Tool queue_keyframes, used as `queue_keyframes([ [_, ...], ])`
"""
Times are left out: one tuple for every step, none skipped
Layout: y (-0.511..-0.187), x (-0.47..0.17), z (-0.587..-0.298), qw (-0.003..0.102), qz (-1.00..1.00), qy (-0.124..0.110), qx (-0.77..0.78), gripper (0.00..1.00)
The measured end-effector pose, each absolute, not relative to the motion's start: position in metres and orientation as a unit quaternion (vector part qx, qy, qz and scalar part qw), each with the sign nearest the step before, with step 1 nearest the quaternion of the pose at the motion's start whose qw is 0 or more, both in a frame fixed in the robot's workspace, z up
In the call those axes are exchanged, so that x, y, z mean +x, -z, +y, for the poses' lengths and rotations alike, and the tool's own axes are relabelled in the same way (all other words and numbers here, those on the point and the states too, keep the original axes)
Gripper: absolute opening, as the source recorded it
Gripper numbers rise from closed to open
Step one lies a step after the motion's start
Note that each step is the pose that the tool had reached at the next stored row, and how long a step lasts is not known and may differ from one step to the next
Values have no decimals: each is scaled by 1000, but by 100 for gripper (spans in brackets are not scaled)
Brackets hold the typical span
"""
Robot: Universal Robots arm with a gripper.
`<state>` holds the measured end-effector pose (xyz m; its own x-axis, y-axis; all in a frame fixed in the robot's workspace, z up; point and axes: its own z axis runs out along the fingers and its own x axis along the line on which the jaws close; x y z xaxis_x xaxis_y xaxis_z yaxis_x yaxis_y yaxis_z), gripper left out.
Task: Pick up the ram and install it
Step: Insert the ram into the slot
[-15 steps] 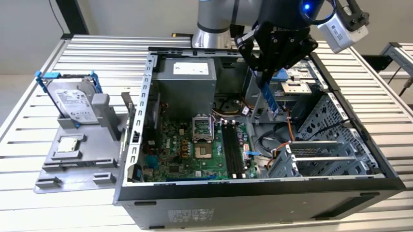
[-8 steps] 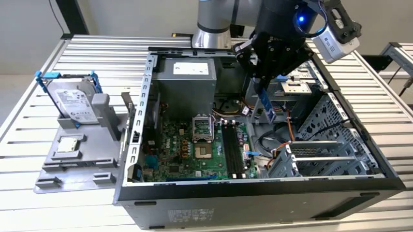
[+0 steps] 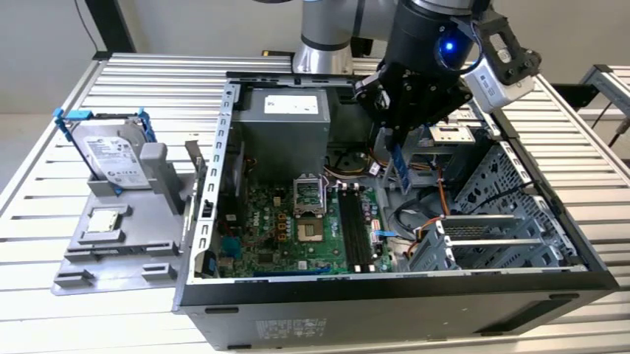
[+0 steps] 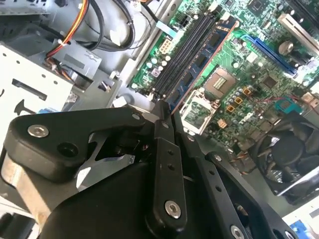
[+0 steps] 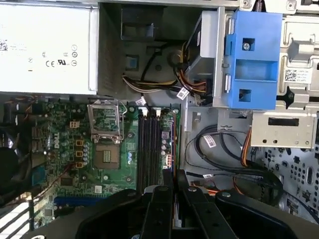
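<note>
In the exterior view my gripper (image 3: 394, 144) reaches down into the open computer case (image 3: 394, 295) and is shut on the ram (image 3: 400, 168). The ram is a thin blue stick that hangs upright below the fingers. It hovers above the green motherboard (image 3: 285, 221), just past the far end of the long black memory slots (image 3: 355, 228) and to their right. In both wrist views the black fingers (image 5: 164, 199) press together on the stick's thin edge (image 5: 173, 162). The ram (image 4: 199, 69) runs alongside the slots (image 4: 187, 50), close beside them.
A silver hard drive in a blue frame (image 3: 113, 151) stands on a grey fixture (image 3: 113, 243) at the exterior view's left. Inside the case are the power supply (image 3: 285, 110), CPU socket (image 3: 310, 210), cables (image 3: 433, 206) and metal drive cage (image 3: 492, 221). A blue bracket (image 5: 254, 59) sits above the cables.
</note>
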<state>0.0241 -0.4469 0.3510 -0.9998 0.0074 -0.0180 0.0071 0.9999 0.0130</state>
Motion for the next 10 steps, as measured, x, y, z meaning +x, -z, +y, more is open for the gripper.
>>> queue_keyframes([
  [-349, 24, -447, 9, 1000, -6, 12, 0],
  [-347, 24, -447, 9, 1000, -6, 18, 0],
  [-345, 23, -447, 9, 1000, -6, 22, 0],
  [-344, 22, -447, 9, 1000, -5, 26, 0],
  [-342, 21, -446, 9, 1000, -5, 30, 0],
  [-340, 20, -446, 9, 999, -4, 34, 0],
  [-338, 19, -446, 9, 999, -4, 37, 0],
  [-336, 18, -446, 9, 999, -4, 40, 0],
  [-334, 17, -446, 9, 999, -3, 42, 0],
  [-333, 17, -446, 9, 999, -3, 43, 0],
])
